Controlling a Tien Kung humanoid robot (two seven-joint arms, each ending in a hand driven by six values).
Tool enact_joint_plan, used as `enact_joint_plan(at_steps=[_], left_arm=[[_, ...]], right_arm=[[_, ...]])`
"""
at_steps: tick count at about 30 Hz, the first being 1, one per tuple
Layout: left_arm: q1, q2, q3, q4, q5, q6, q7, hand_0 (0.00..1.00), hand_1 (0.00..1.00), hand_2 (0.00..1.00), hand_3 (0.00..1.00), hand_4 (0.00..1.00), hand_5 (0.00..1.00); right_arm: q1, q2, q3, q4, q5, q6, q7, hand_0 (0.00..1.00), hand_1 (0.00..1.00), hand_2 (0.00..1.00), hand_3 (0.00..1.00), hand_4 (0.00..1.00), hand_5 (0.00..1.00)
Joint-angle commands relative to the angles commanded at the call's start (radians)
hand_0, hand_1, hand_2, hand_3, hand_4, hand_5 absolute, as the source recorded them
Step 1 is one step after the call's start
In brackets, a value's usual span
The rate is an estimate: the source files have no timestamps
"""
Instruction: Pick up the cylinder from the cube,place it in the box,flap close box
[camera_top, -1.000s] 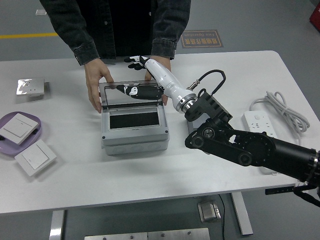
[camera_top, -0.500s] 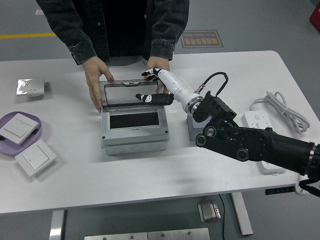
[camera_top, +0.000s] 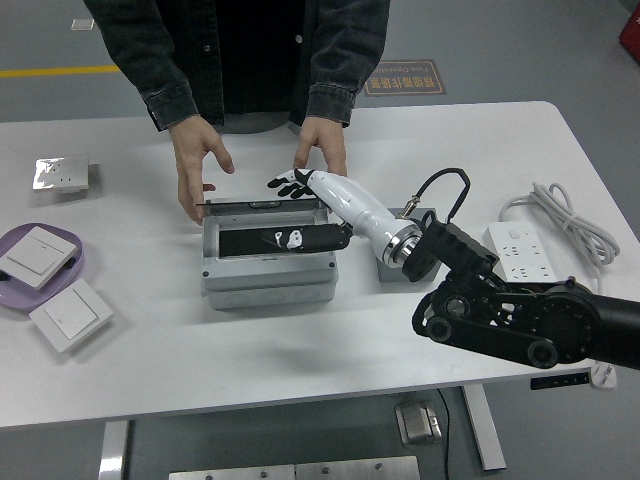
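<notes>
My right hand (camera_top: 296, 184) lies spread, holding nothing, on the grey box (camera_top: 268, 260) at its one o'clock corner — the clear flap (camera_top: 275, 239) looks partway closed. The cylinder is hidden, presumably inside. Only swinging the flap down and pressing it shut remains, I judge.

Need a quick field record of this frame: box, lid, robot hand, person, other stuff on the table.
box: grey enclosure on the white table, left of centre
lid: clear flap partway closed, still raised at the back of the box
right hand: white and black hand at the box's far right corner, fingers spread, holding nothing
left hand: not in view
person: both hands, left one in picture and right one, hovering behind the box, off the lid
cube: grey block right of the box, mostly hidden by the arm
left side: purple tray with a switch plate
right side: power strip
</notes>
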Motion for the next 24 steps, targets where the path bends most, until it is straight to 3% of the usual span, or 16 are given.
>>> enact_joint_plan(at_steps=[5,10,14,24], left_arm=[[0.005,0.001,0.006,0.000,-0.009,0.000,-0.003,0.613,0.628,0.608,0.636,0.713,0.263],[0.004,0.000,0.010,0.000,-0.015,0.000,-0.006,0.613,0.627,0.608,0.635,0.713,0.265],[0.004,-0.001,0.012,0.000,-0.019,0.000,-0.008,0.613,0.627,0.608,0.635,0.713,0.265],[0.019,0.000,0.015,0.000,-0.028,0.000,-0.010,0.613,0.627,0.608,0.636,0.715,0.263]], right_arm=[[-0.033,-0.022,0.002,0.043,0.052,-0.011,0.025,0.732,0.696,0.718,0.778,0.825,0.460],[-0.067,-0.019,-0.004,0.003,0.186,0.045,0.075,0.721,0.693,0.720,0.784,0.811,0.472],[-0.094,-0.031,0.052,0.008,0.264,0.045,0.092,0.721,0.693,0.720,0.784,0.811,0.472],[-0.238,-0.129,0.330,0.197,0.098,0.049,0.065,0.732,0.703,0.732,0.808,0.777,0.506]])
